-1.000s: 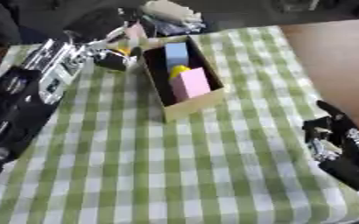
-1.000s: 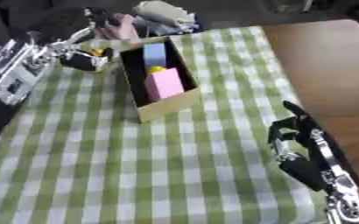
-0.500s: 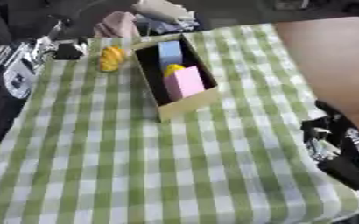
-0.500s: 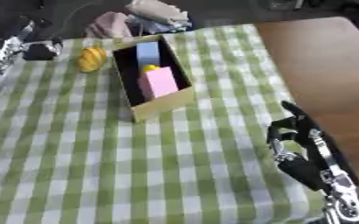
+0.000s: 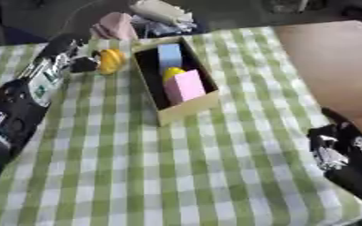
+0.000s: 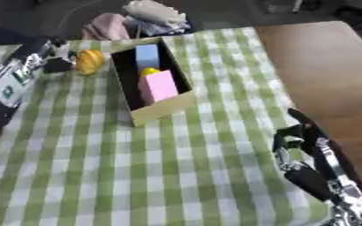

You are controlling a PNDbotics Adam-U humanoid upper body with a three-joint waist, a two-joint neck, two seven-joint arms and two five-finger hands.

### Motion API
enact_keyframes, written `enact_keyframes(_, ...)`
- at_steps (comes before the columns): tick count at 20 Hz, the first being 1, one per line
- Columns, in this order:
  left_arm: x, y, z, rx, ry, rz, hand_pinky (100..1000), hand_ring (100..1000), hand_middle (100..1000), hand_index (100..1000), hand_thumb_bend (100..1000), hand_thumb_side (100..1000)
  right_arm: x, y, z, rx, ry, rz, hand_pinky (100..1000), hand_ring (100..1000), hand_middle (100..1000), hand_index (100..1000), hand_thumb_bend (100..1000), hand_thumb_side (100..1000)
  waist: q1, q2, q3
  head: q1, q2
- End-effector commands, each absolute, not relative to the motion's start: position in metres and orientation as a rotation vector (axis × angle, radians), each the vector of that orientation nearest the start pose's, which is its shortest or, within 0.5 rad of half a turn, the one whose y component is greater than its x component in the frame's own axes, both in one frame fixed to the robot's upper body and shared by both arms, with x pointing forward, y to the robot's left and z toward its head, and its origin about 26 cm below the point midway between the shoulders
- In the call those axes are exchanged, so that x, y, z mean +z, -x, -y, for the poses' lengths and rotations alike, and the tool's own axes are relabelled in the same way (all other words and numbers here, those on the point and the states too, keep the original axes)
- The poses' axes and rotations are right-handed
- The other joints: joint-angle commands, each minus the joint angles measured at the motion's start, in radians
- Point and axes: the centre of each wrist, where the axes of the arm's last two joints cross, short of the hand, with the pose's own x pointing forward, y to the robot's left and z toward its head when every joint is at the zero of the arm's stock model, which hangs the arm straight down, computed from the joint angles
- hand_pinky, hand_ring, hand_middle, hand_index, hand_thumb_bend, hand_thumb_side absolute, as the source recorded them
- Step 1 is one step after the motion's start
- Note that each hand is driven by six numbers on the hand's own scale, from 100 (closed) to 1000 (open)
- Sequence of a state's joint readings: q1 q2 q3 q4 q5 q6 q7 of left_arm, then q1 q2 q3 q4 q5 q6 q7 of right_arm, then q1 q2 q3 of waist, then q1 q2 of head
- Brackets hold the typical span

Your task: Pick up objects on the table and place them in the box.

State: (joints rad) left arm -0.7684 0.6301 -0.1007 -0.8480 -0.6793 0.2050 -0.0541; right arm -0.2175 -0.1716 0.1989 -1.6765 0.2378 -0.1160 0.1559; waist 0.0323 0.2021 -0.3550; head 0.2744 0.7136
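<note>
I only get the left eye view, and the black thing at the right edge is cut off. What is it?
Observer: That is the robot's right hand. The right eye view shows more of it: black and silver, fingers relaxed, holding nothing.
Operator: Where is it sitting?
Observer: Over the right border of the green-and-white checked cloth, partly above the bare brown wooden tabletop, well apart from the open cardboard box.
</note>
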Motion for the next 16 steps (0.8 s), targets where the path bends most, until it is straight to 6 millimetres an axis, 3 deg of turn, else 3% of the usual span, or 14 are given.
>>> enact_keyframes(1,0.159,-0.444,-0.401,-0.768,-1.16,1.162,769,743,805,886,100,584,0.081,-0.32,0.202,0.701,0.015,1.948,659,784,599,968,100,443,-0.015,0.001,-0.004,0.017,-0.02)
enact_keyframes(9,0.145,-0.445,-0.392,-0.796,-1.131,1.158,750,714,767,858,100,423,0.081,-0.32,0.202,0.698,0.014,1.949,659,781,596,969,100,441,-0.01,0.008,-0.009,0.073,-0.034)
enact_keyframes(15,0.14,-0.445,-0.39,-0.816,-1.141,1.14,714,648,701,813,100,223,0.081,-0.32,0.202,0.695,0.014,1.948,658,779,594,969,100,439,-0.011,0.01,-0.008,0.077,-0.034)
enact_keyframes(16,0.14,-0.445,-0.39,-0.818,-1.145,1.138,709,637,689,804,100,223,0.081,-0.32,0.202,0.695,0.014,1.947,658,779,593,969,100,440,-0.011,0.01,-0.007,0.076,-0.034)
